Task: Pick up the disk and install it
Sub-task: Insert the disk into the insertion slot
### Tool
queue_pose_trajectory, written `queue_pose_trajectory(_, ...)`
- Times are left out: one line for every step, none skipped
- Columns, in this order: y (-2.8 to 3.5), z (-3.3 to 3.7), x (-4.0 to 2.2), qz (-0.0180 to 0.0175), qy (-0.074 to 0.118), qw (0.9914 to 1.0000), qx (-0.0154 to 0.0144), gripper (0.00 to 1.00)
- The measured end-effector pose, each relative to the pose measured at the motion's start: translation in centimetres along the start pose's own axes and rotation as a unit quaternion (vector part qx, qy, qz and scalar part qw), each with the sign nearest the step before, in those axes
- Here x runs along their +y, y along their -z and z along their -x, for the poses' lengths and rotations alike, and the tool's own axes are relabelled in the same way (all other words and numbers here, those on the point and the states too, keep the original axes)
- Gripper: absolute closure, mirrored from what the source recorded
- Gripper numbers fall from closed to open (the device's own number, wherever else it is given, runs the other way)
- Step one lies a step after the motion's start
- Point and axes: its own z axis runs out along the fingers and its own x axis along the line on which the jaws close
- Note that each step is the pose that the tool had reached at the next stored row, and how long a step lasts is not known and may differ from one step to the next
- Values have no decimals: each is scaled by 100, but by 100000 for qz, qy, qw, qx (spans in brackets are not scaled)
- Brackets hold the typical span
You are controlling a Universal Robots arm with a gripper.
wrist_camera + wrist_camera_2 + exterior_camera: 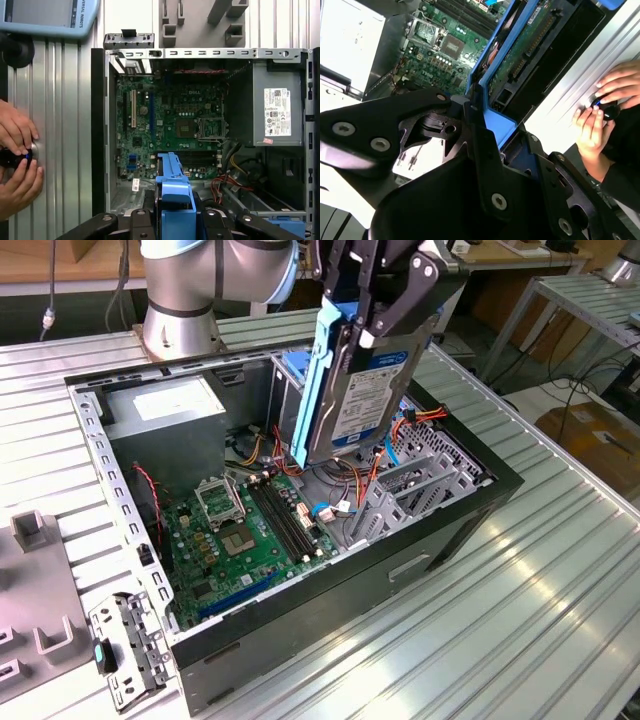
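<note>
Your gripper [372, 325] has the disk [360, 390] in its grasp, with the jaws closed on the upper end of the blue frame. The disk hangs on edge, slightly tilted, above the open case [100, 450]. Its labelled face looks toward the exterior view's right. Its lower end reaches down toward the orange cables [440, 418] inside the case, but you cannot tell whether it touches anything there.

Inside the case, the green motherboard [250, 530] lies flat on the floor. The grey power supply [165, 405] sits in the corner of the case nearest the arm's base [180, 310]. In the first wrist view the blue frame stands over the edge of the motherboard.

The case rests on a ribbed metal table [530, 620]. A small metal bracket [125, 645] lies on the table just beside one corner of the case. In the first wrist view a person's hands [17, 160] rest on the table outside the case, well apart from it, with fingers on a small dark knob [20, 157].
</note>
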Motion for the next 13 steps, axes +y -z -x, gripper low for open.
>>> queue_pose_trajectory(0,-5,-20,-2,2,100000,1,63)
queue_pose_trajectory(0,-7,-34,1,3,100000,-2,63)
queue_pose_trajectory(0,-8,-42,0,1,100000,-2,63)
queue_pose_trajectory(0,-9,-42,3,-10,100000,5,63)
queue_pose_trajectory(0,-9,-43,1,-4,100000,0,63)
queue_pose_trajectory(0,-9,-44,1,0,100000,-1,63)
queue_pose_trajectory(0,-9,-44,0,-1,100000,0,63)
queue_pose_trajectory(0,-9,-44,0,-2,100000,0,63)
queue_pose_trajectory(0,-9,-44,1,-1,100000,0,63)
queue_pose_trajectory(0,-9,-45,0,0,100000,-2,63)
queue_pose_trajectory(0,-9,-45,2,0,100000,1,63)
queue_pose_trajectory(0,-9,-45,0,-3,100000,-1,63)
queue_pose_trajectory(0,-9,-45,3,-1,100000,2,63)
